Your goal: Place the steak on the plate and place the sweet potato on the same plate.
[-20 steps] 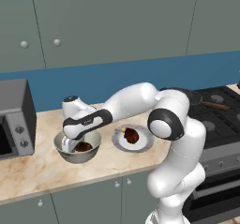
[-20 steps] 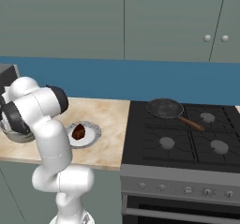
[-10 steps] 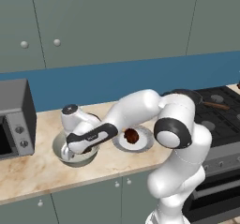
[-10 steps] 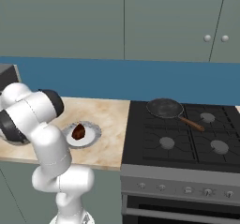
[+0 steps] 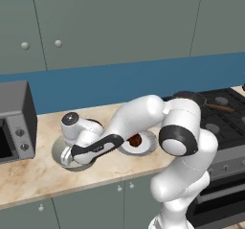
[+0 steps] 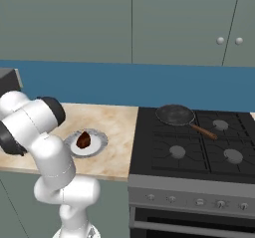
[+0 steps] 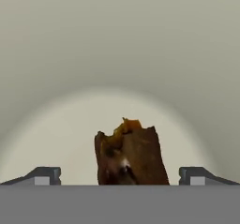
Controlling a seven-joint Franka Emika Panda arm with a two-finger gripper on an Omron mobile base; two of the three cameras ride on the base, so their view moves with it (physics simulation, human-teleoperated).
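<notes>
Reaching into the pale bowl [image 5: 62,152] at left centre of the left base view, the gripper [image 7: 120,174] stands wide open, its tips flanking the sweet potato. What looks like the steak lies on the plate [image 6: 98,143].

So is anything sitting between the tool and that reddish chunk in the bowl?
Nothing visible does. In the hand view the sweet potato lies on the bowl's floor between the tool's open tips, with bare bowl around it.
</notes>
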